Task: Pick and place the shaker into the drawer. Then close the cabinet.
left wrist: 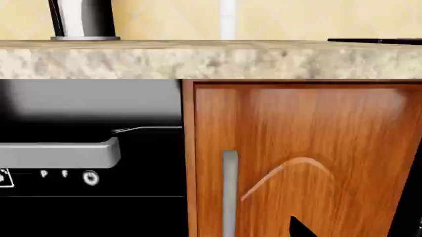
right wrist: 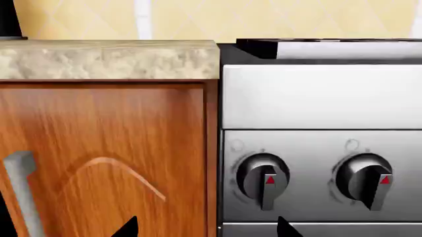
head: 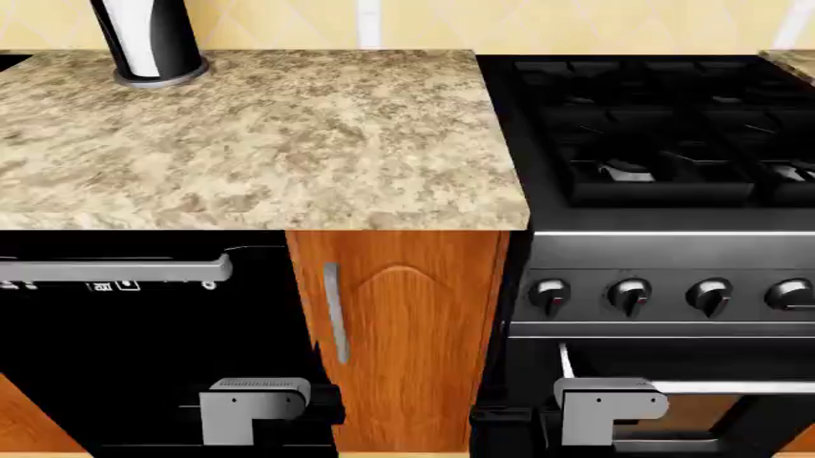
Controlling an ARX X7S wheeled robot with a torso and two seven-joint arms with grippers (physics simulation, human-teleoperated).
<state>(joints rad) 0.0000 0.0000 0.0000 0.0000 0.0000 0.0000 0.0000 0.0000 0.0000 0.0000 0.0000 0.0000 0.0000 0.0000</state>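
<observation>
Shaker (head: 147, 43): black-and-white cylinder, upright on the speckled counter (head: 281, 143), at the back by the tiled wall. It sits well above my left fingers (left wrist: 300, 228) and off to their left, well apart from both hands.

Left fingers: only dark tips show at the wrist view's edge, set wide apart, released, gripping nothing. They hang low, facing the narrow arched-panel door (head: 407, 334), near its silver bar handle (head: 334, 310). Left of them is the black dishwasher front (head: 140, 363) with its grey bar (head: 114, 269).

Right fingers (right wrist: 128, 228): tips likewise spread, released, empty. They point at the seam between the door and the stove (head: 662, 143), just below the stove knobs (head: 628, 296).
</observation>
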